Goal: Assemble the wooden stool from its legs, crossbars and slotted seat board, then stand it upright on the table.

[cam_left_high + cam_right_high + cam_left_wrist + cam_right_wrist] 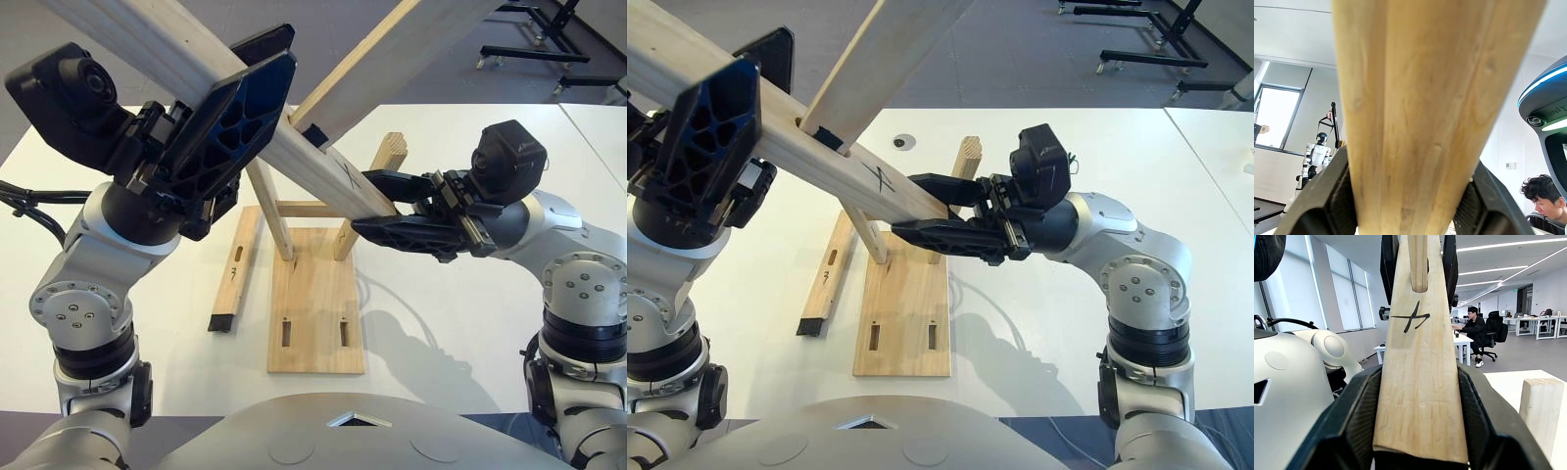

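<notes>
- Left gripper (253,86) pinches the raised leg (315,164).
- Right gripper (364,203) clamps the leg's lower end.
- A crossbar (392,59) sticks out of the leg.
- Seat board (315,304) lies on the table (451,323).

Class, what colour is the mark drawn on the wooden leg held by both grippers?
Black; the mark on the leg shows best in the right wrist view.

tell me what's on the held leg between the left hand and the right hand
A second wooden bar plugs into the leg there, beside a pen mark; the right eye view shows it.
</notes>
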You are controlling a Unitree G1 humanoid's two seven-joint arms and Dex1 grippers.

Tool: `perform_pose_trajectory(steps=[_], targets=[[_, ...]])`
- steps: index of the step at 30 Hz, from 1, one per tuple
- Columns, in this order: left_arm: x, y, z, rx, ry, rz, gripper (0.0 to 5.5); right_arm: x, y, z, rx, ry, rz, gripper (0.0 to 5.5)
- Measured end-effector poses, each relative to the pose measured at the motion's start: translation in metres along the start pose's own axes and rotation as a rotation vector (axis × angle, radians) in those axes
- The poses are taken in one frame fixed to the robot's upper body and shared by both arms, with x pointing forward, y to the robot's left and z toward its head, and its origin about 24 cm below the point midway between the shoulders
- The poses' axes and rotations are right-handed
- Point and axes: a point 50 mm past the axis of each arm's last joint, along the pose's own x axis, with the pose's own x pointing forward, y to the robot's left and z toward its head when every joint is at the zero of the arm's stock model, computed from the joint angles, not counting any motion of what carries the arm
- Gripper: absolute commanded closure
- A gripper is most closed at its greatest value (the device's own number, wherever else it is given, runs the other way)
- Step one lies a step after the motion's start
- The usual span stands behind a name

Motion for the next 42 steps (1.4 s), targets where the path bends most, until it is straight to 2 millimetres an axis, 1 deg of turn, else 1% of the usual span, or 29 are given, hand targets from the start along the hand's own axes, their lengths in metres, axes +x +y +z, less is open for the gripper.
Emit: perform_pose_trajectory(steps=[6, 18, 19, 20, 21, 23, 28, 29, 33, 34, 38, 39, 40, 41, 42], targets=[[-0.002, 0.003, 0.000, 0.051, 0.013, -0.012, 3.43, 0.003, -0.001, -0.002, -0.010, -0.005, -0.002, 3.45], [-0.005, 0.005, 0.001, 0.067, 0.017, -0.018, 3.45, 0.007, -0.004, -0.006, -0.018, -0.015, -0.005, 3.45], [-0.006, 0.006, 0.002, 0.071, 0.018, -0.016, 3.45, 0.008, -0.004, -0.006, -0.019, -0.016, -0.007, 3.08], [-0.006, 0.006, 0.002, 0.077, 0.022, -0.018, 3.45, 0.008, -0.004, -0.006, -0.021, -0.014, -0.012, 2.90], [-0.006, 0.007, -0.004, 0.070, 0.071, -0.014, 3.45, 0.009, -0.003, -0.004, -0.036, -0.021, -0.020, 2.61], [-0.006, 0.006, -0.006, 0.060, 0.083, -0.021, 3.45, 0.008, -0.001, -0.003, -0.043, -0.023, -0.032, 2.39], [-0.007, 0.006, -0.007, 0.073, 0.099, -0.035, 3.45, 0.001, 0.005, 0.000, -0.036, -0.026, -0.035, 1.62], [-0.007, 0.006, -0.007, 0.075, 0.101, -0.035, 3.45, -0.001, 0.006, 0.001, -0.032, -0.023, -0.036, 1.46], [-0.009, 0.006, -0.007, 0.086, 0.101, -0.024, 3.45, -0.023, 0.012, 0.000, 0.014, 0.029, -0.095, 0.87], [-0.010, 0.006, -0.006, 0.090, 0.099, -0.020, 3.45, -0.029, 0.014, 0.000, 0.024, 0.035, -0.112, 0.59], [-0.016, 0.001, -0.003, 0.115, 0.098, 0.002, 3.46, -0.057, 0.021, 0.007, 0.061, 0.040, -0.200, 0.56], [-0.019, 0.000, -0.001, 0.131, 0.103, 0.017, 3.46, -0.068, 0.021, 0.011, 0.070, 0.040, -0.242, 0.56], [-0.023, -0.001, 0.002, 0.146, 0.110, 0.032, 3.46, -0.079, 0.021, 0.017, 0.071, 0.009, -0.276, 0.56], [-0.024, -0.001, 0.003, 0.153, 0.114, 0.040, 3.46, -0.083, 0.020, 0.021, 0.063, -0.004, -0.296, 0.56], [-0.029, -0.004, 0.004, 0.164, 0.133, 0.051, 3.46, -0.092, 0.019, 0.030, 0.052, -0.052, -0.324, 0.56]])
